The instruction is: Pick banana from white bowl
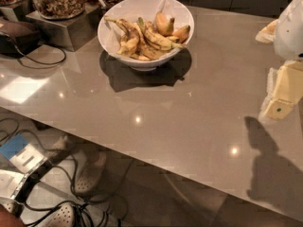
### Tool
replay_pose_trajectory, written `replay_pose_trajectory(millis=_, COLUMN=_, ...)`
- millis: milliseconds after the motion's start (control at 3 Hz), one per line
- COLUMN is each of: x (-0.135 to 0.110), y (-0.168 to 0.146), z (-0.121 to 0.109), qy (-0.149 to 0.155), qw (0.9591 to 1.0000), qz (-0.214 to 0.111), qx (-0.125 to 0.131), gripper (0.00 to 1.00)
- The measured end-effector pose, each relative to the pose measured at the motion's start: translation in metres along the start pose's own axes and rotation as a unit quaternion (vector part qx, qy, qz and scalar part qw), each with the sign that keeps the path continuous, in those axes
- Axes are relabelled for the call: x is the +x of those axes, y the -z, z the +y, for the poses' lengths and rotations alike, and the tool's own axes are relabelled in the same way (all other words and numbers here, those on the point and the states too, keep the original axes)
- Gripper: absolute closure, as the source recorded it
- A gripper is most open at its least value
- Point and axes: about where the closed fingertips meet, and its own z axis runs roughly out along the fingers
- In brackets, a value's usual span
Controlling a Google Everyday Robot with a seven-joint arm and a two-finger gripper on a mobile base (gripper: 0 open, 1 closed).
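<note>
My fingers (283,93) hung above the bench (156,117) at its right side, their spread beyond my telling. I judged the reach not yet begun; next I had to cross far-left to the banana (157,39) lying in the white bowl (137,6)

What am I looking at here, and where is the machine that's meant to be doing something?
One camera looks down on a grey counter. The robot shows only at the right edge: the cream-and-white part is its arm, ending in the pincer, which hangs above the counter with nothing visible in it. Well away from it, at the back, a white bowl holds bananas, among them the long curved banana it should pick. Glass jars of nuts stand further left.
</note>
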Motion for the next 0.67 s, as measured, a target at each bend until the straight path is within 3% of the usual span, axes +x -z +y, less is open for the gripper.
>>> replay_pose_trajectory(millis=333, x=0.000, y=0.000, z=0.000, qy=0.000, qw=1.0000, qz=0.000, qx=0.000, gripper=0.00)
replay_pose_trajectory(millis=667, x=-0.021, y=0.002, z=-0.007, qy=0.009, qw=0.9999, qz=0.003, qx=-0.005, gripper=0.00)
